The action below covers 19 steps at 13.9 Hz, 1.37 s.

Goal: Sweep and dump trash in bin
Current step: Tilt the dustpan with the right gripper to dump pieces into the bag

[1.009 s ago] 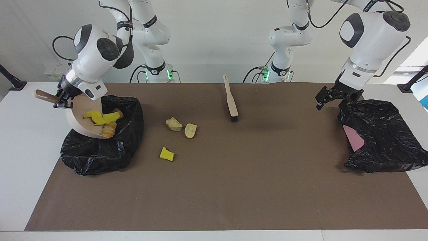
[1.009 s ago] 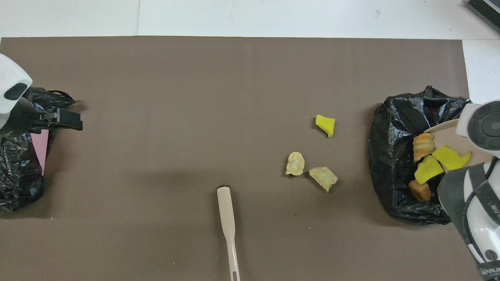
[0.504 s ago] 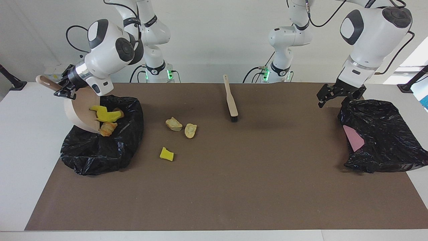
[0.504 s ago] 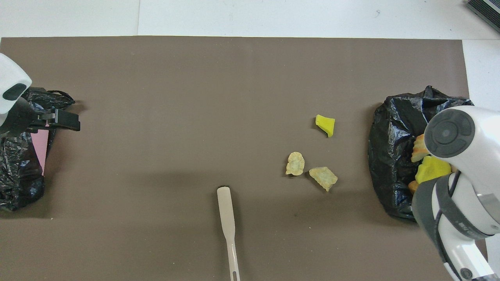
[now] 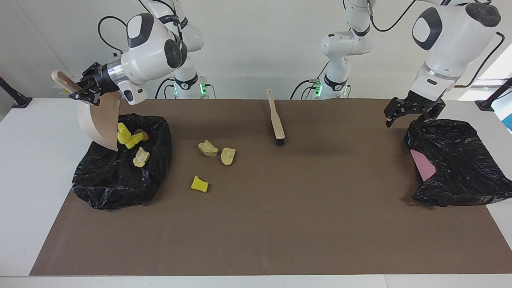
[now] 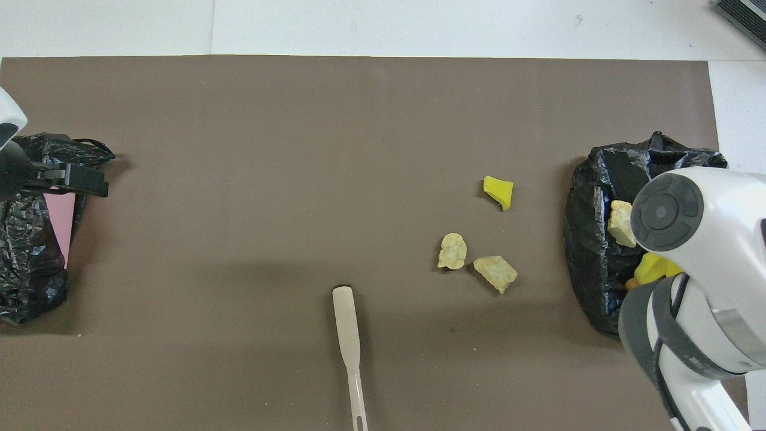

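Two grippers: right gripper clamps the tipped dustpan over the bin; left gripper gapes wide.

The right hand is raised and clamped tight; the left hand hangs, seemingly spread wide.

Robotics lab: two white arms mounted at bare white table, brown mat, plain wall.

Facing camera high across table; overhead steeply down (shared: mat).
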Each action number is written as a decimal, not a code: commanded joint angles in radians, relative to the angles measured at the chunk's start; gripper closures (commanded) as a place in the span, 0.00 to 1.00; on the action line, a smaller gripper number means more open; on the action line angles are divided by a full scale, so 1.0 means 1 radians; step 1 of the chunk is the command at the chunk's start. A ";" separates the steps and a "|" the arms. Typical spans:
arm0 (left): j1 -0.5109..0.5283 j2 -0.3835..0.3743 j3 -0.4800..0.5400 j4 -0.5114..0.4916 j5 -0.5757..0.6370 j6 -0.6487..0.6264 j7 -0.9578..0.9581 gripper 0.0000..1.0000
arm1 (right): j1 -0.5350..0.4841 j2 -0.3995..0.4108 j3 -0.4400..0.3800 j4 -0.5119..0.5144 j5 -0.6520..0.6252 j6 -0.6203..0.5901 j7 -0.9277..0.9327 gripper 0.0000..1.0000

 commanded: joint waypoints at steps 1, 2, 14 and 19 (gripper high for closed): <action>0.013 0.072 -0.008 0.112 0.015 -0.055 0.016 0.00 | 0.002 0.023 0.006 0.039 -0.003 -0.010 0.060 1.00; 0.012 0.073 -0.008 0.110 0.015 -0.051 0.017 0.00 | 0.002 0.052 0.012 0.080 0.032 -0.010 0.071 1.00; 0.010 0.055 -0.010 0.081 0.015 -0.048 0.020 0.00 | 0.008 0.327 0.104 0.528 0.513 -0.036 0.495 1.00; 0.009 0.053 -0.010 0.078 0.015 -0.052 0.020 0.00 | 0.091 0.474 0.117 0.671 0.624 -0.023 0.885 1.00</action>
